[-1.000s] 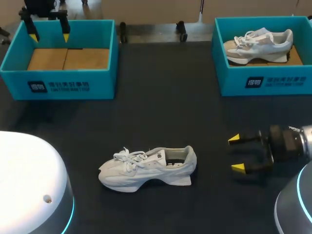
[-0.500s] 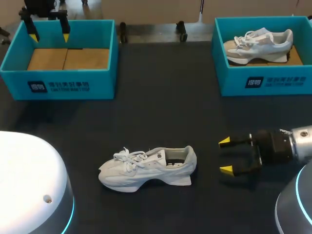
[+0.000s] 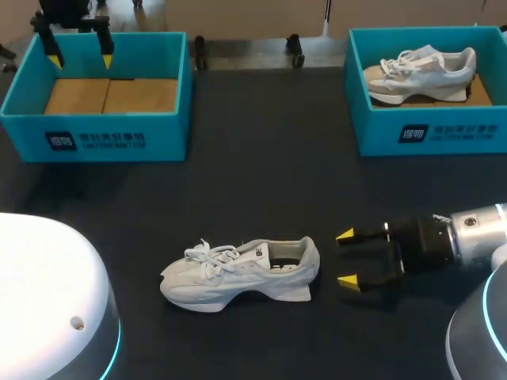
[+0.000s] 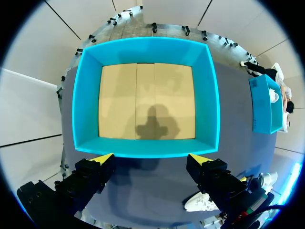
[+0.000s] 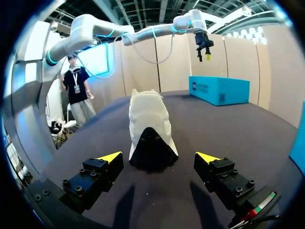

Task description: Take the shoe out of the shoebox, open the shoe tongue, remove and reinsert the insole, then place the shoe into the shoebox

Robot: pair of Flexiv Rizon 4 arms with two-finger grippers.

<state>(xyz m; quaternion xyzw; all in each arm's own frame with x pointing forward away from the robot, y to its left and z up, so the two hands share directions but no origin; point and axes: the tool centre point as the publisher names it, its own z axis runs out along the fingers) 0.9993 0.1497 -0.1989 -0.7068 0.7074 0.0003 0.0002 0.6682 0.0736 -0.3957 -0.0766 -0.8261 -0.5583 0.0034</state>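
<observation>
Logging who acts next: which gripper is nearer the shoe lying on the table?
Right. The right gripper is open just off the heel of the shoe; the left gripper hangs open far off, over the empty box.

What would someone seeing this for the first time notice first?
A white shoe lying alone on the dark table, with the open right gripper just off its heel. Farther back, the left gripper hangs open over an empty blue shoebox, and a second shoe sits in the other shoebox.
</observation>
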